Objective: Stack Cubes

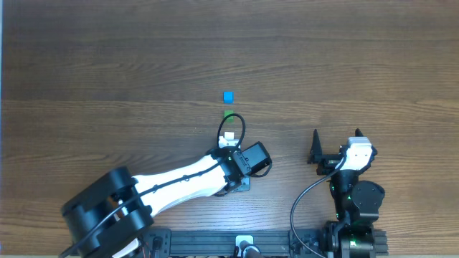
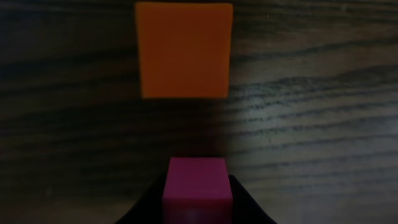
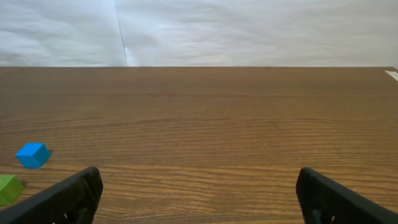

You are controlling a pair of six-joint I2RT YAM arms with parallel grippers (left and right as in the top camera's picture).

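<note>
My left gripper (image 2: 198,190) is shut on a magenta cube (image 2: 198,179), held low over the wood table. An orange cube (image 2: 183,50) lies on the table just beyond the held cube, apart from it. In the top view the left gripper (image 1: 229,136) sits at the table's middle, right below a green cube (image 1: 228,115); a blue cube (image 1: 228,97) lies a little farther up. My right gripper (image 1: 336,142) stands open to the right with nothing between its fingers. In the right wrist view the right gripper (image 3: 199,183) faces bare wood, with the blue cube (image 3: 32,155) and green cube (image 3: 9,188) off to one side.
The dark wood table (image 1: 107,72) stretches bare to the left, the right and the far side. A pale wall (image 3: 249,31) rises behind the table's far edge. A black cable loops off the left arm's wrist (image 1: 237,122).
</note>
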